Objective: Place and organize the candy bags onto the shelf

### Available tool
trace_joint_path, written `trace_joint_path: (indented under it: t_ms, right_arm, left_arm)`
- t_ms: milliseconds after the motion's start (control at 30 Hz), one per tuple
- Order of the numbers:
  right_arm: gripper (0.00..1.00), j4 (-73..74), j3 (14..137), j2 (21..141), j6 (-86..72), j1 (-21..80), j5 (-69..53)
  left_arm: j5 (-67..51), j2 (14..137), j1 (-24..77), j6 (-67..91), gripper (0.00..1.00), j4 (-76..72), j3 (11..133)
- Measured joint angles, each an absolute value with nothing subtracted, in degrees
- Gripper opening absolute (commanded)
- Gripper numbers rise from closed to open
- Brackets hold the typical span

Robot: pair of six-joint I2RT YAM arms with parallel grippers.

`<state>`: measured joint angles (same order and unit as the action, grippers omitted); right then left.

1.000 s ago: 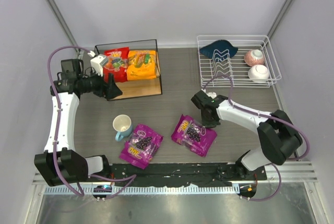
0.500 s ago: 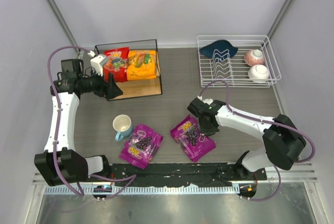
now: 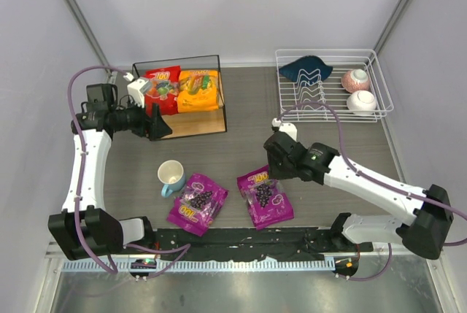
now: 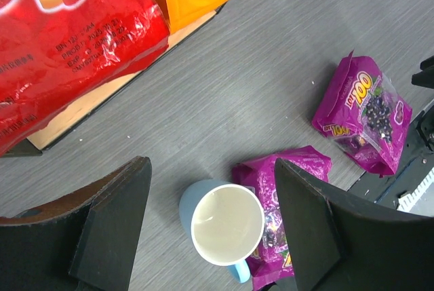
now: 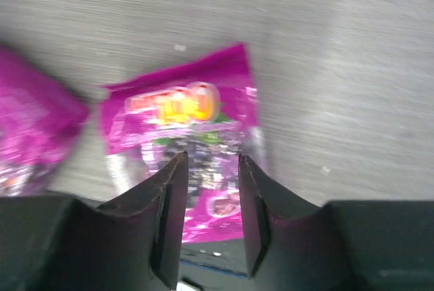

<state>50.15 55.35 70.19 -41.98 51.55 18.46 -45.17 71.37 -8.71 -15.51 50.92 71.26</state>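
step: right purple bag point(image 3: 266, 196) just turned and let go, flat on surface point(image 3: 248, 134) | right end effector point(image 5: 211, 163) over it, jaws slightly apart, empty | left end effector point(image 4: 211, 169) wide apart, empty, by shelf point(image 3: 195, 125) holding red bag point(image 3: 162, 85), orange bag point(image 3: 199, 90) | next: move left to other purple bag

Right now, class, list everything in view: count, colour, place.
Table: one, grey.
Light wooden shelf with black wire frame: one, rear left.
Glossy plastic candy bags: four; red and orange-yellow on the shelf, two purple on the table.
Ceramic mug: one, pale blue, beside a purple bag.
Wire dish rack: one, white, rear right.
Cloth: one, dark blue, in rack.
Bowls: two, pink-patterned and white, in rack.
Left gripper: black, open, near shelf.
Right gripper: black, open, over a purple bag.
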Motion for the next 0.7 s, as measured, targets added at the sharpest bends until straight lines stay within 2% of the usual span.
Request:
trace_joint_path:
  t_ms: [167, 400, 433, 700]
  right_arm:
    - [0.6, 35.4, 55.1, 68.3, -33.4, 53.2, 9.0]
    - [0.83, 19.4, 54.5, 79.9, -21.4, 54.6, -3.0]
    - [0.93, 18.0, 54.7, 81.9, -20.2, 54.7, -4.0]
    - [0.95, 9.6, 58.2, 91.9, -15.0, 55.0, -10.8]
  left_arm:
    - [-45.1, 71.4, -8.7, -15.5, 0.78, 50.9, 70.3]
    - [-44.6, 70.9, -8.7, -15.5, 0.78, 51.0, 70.1]
    - [-44.4, 70.7, -8.7, -15.6, 0.78, 51.1, 70.1]
    - [-43.3, 69.0, -8.7, -16.0, 0.78, 51.4, 70.1]
